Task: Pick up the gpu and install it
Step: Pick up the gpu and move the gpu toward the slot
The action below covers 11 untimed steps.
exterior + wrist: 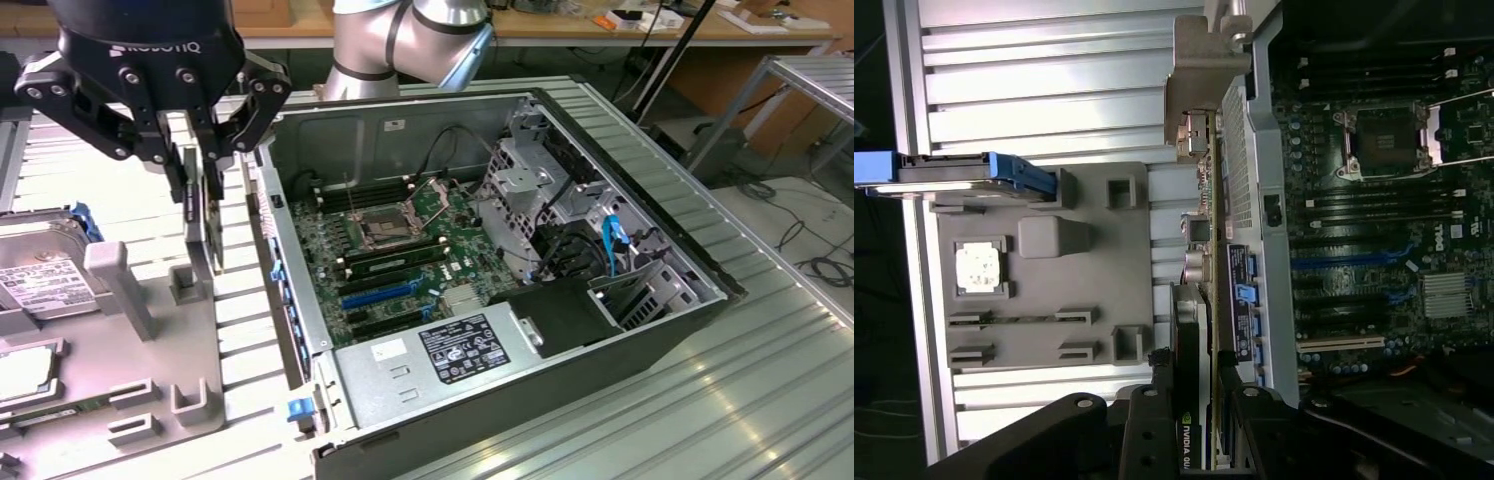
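While gpu [200, 232] hangs on edge out of gray holder [134, 340] just beside open pc case [627, 360], gripper [200, 190] jaws narrow, pinching its top edge. Already lifted, blue slots [380, 295] empty, whole install left imo.

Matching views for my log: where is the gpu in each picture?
Exterior view: the gpu hangs on edge below the gripper, just outside the case.
Wrist view: the gpu on edge between the grey tray and the case.
Shared landmark: the CPU socket.
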Each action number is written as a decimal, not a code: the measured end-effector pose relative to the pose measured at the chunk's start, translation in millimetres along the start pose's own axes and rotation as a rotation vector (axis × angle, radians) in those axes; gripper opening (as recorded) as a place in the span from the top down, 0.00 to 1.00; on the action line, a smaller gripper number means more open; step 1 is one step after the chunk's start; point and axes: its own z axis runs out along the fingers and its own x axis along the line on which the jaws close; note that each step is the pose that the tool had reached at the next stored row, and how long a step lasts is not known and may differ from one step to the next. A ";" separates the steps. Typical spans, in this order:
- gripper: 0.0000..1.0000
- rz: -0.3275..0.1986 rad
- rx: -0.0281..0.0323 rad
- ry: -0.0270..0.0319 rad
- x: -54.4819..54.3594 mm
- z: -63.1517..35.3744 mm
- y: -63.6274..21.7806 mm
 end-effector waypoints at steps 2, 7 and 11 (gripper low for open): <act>0.73 0.000 0.0000 0.0000 -0.2 0.0 0.0; 0.73 0.000 -0.0001 0.0000 -1.3 0.0 0.1; 0.73 0.000 0.0000 0.0001 -6.3 0.0 0.5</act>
